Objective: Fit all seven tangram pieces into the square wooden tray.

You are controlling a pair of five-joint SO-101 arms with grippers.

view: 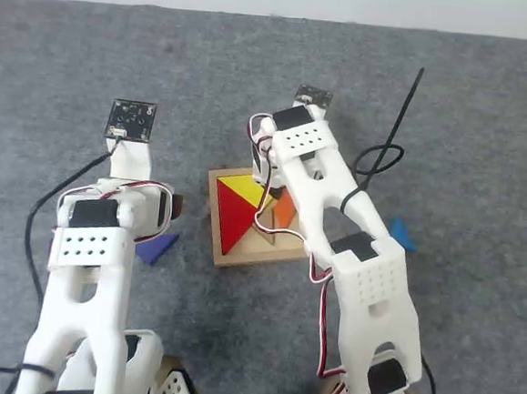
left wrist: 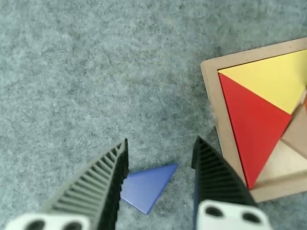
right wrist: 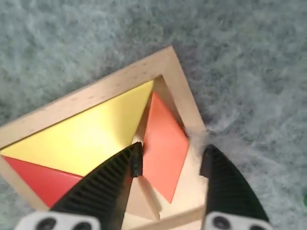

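Two white robot arms, seen from above, side by side on a grey felt surface (view: 91, 65). Left arm (view: 91, 247) toward the near-left corner, right arm (view: 333, 189) stretched from the near edge toward the middle.

Near the middle of the surface, between the arms, lay a square wooden tray (view: 213, 234), partly filled. Held a large yellow triangle (view: 244, 188) along its far rim and a large red triangle (view: 232, 217) along its left rim, the two touching along one straight edge. Held also an orange piece (view: 284, 213), four-sided in the right wrist view, flat just beside the yellow triangle, with bare wood at its other sides.

Right gripper (right wrist: 172, 147) above the tray, jaws spread wide to either side of the orange piece. One fingertip (right wrist: 129, 160) at the seam between orange and yellow, the other over bare wood, apart from the piece. Pinched nothing.

Left gripper (left wrist: 161, 141) above the felt just left of the tray, jaws likewise spread. Between the fingers, lower down, lay a dark blue triangle (left wrist: 146, 184), flat on the felt near the tray's near-left corner and outside the rim. The finger on the right in the left wrist view did not touch it. Could not tell whether the other finger touched it.

Right of the right arm, well apart from the tray, lay a small light blue triangle (view: 402, 233) on the felt. Beyond it, toward the far edge, ran a thin black cable (view: 399, 116).
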